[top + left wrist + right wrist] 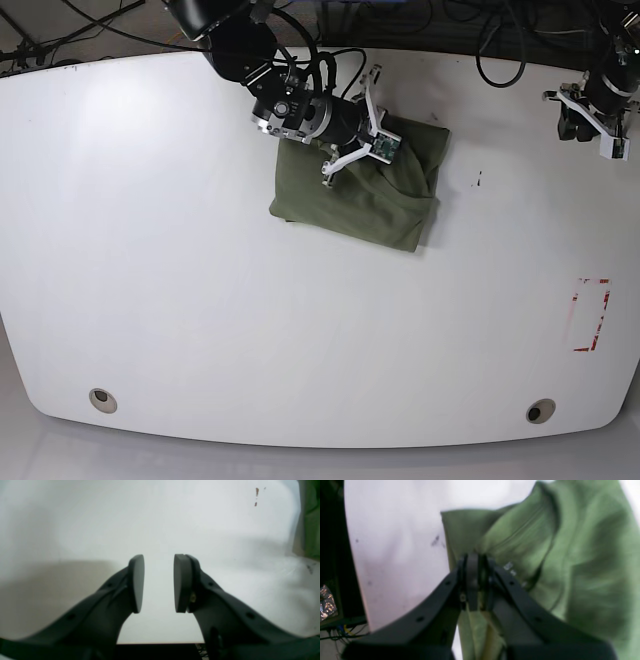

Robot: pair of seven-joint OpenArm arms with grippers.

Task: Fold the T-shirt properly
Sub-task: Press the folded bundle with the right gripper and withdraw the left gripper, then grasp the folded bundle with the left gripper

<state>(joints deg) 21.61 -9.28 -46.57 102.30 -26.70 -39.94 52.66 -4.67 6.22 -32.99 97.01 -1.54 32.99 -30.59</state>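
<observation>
The olive-green T-shirt [365, 195] lies as a rumpled, partly folded bundle on the white table [200, 250], toward the back middle. In the right wrist view my right gripper [474, 580] has its pads pressed together on a fold of the T-shirt [570, 555] near its left edge, and cloth hangs between the fingers below. My left gripper [158, 582] hovers over bare table at the far back right. It is open, with nothing between its pads. A sliver of the T-shirt [310, 517] shows at the right edge of the left wrist view.
A red rectangular mark [590, 315] is on the table at the right. Two round holes [100, 400] [540, 411] sit near the front edge. Cables [500, 30] run behind the back edge. In the left wrist view the table's edge [160, 643] lies just below the left gripper.
</observation>
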